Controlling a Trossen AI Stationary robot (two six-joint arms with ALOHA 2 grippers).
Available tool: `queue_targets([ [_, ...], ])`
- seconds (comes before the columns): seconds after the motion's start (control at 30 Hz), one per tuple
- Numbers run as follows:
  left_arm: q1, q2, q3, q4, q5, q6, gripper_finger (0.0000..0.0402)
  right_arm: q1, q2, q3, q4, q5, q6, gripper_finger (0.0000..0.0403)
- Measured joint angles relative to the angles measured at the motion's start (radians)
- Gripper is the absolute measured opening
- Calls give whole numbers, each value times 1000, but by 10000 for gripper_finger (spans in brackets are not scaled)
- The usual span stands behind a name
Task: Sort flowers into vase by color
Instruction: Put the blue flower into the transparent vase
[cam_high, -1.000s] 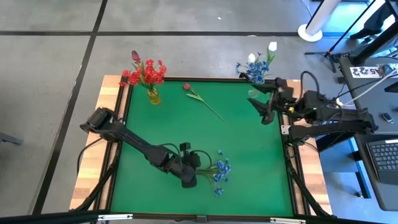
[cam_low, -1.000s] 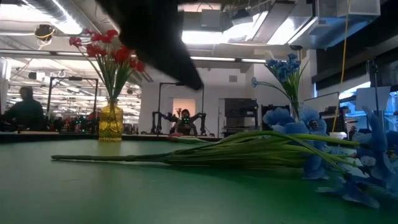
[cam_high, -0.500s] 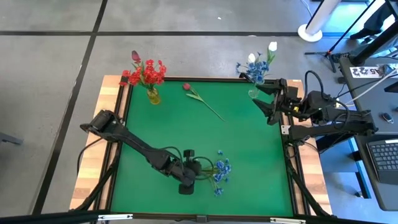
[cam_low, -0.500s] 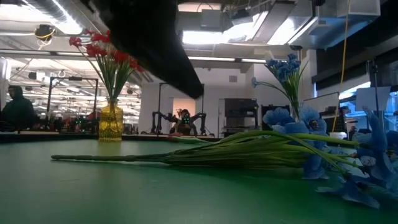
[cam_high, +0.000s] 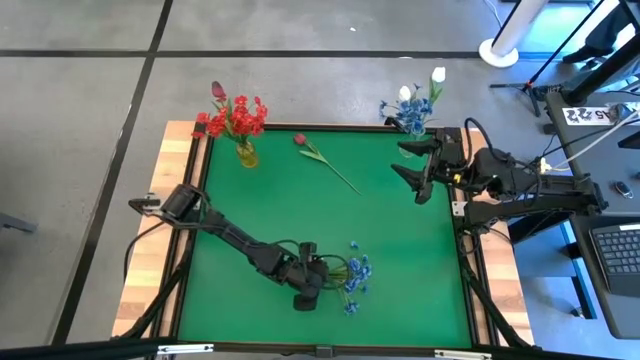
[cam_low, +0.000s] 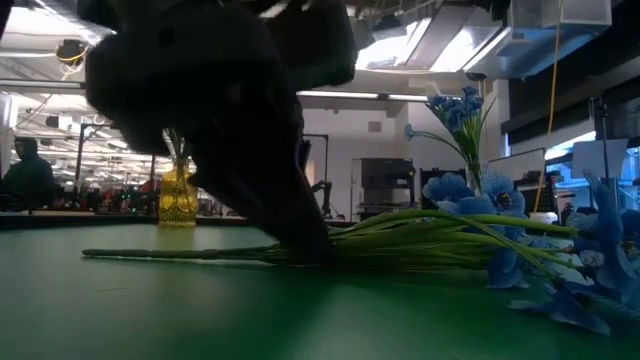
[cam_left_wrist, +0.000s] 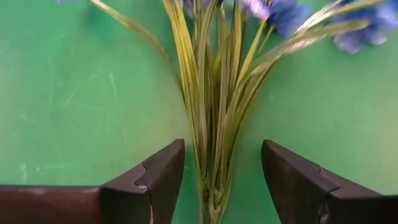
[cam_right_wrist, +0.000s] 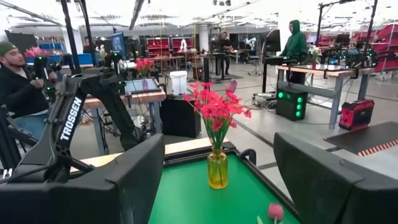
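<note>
A blue flower (cam_high: 352, 279) lies flat on the green table (cam_high: 300, 215) near its front edge, blossoms toward the right, green stems (cam_left_wrist: 214, 118) toward the left. My left gripper (cam_left_wrist: 222, 180) is open, low over the table. One finger stands on each side of the stem bundle without touching it. My right gripper (cam_high: 418, 182) is open and raised at the table's right edge. A red-pink tulip (cam_high: 322, 160) lies on the table at the far middle.
A yellow vase (cam_high: 246, 153) with red flowers (cam_high: 232, 118) stands at the far left corner. A clear vase (cam_high: 408, 148) with blue and white flowers (cam_high: 412, 105) stands at the far right, beside my right gripper. People and benches show in the room beyond.
My left gripper has sunk toward the table, down over the blue flower's stems, and has opened; in the low view its dark fingers now reach the stems. The blue flower has not moved.
</note>
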Motion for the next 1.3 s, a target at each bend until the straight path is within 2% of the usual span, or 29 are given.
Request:
queue_targets([
  [0.1, 8, 9, 0, 1, -6, -21, 205, 0, 0, 0, 0, 0, 0, 298],
  [0.2, 12, 14, 1, -2, -41, -26, 181, 0, 0, 0, 0, 0, 0, 298],
  [0.3, 12, 14, 1, -5, -79, -26, 134, 0, 0, 0, 0, 1, 0, 298],
  [0.47, 14, 14, 1, -8, -95, -29, 26, 0, 0, 0, 0, 1, 0, 298],
  [0.5, 14, 14, 1, -9, -97, -35, 17, 0, 0, 0, 0, 2, 0, 298],
  [0.7, 14, -36, 0, -15, -148, -45, 8, 0, 0, 0, 0, 2, 0, 298],
  [0.9, 14, -179, 0, -39, -186, -16, 6, 0, -1, 0, 0, 0, 0, 298],
  [1.07, 12, -327, -6, -52, -267, 32, 5, -1, -13, 0, -4, -12, -3, 298],
  [1.17, 13, -425, -52, -5, -292, 75, 4, -1, -30, 1, 3, -19, -3, 298],
  [1.3, 27, -567, -191, 170, -278, 116, 4, 0, -50, 1, -2, -34, -3, 298],
])
